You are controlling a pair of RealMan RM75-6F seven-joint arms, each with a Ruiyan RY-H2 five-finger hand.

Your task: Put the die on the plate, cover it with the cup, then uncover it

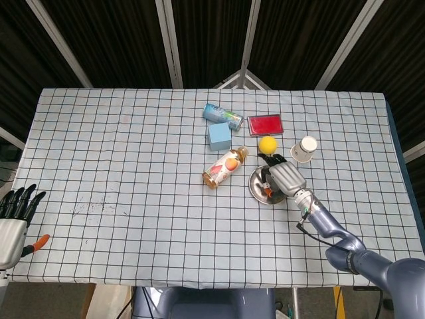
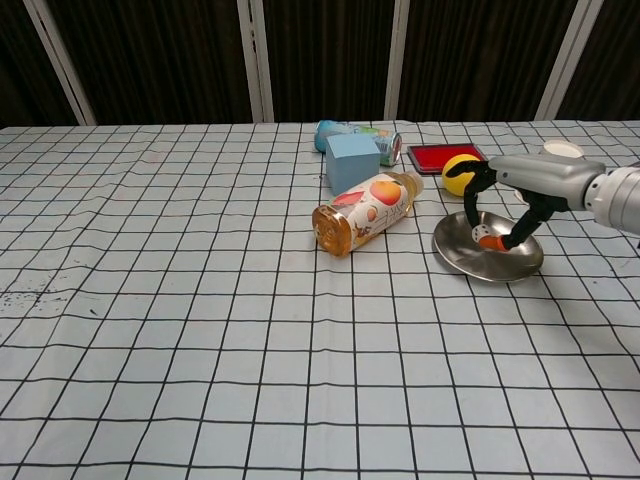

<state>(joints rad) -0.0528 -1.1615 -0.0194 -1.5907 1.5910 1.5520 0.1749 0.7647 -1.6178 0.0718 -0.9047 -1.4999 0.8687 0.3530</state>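
The small white die [image 2: 487, 241] lies in the steel plate [image 2: 470, 262], right of the table's middle. My right hand [image 2: 530, 180] arches over the plate with its fingers apart; one dark fingertip [image 2: 516, 236] and the orange thumb tip reach down beside the die and the other fingers stay above the rim. From the head view the right hand [image 1: 284, 178] hides most of the plate [image 1: 255, 185], and only a bit of the die [image 1: 267, 191] shows. The white paper cup [image 1: 306, 148] stands just behind the plate, to the right. My left hand [image 1: 14, 211] waits open at the near left table edge.
A juice bottle [image 2: 365, 210] lies on its side left of the plate. Behind it are a light blue block [image 2: 352, 160], a lying can [image 2: 360, 135], a red flat box [image 2: 444, 157] and a yellow ball [image 2: 460, 172] close to the plate's far rim.
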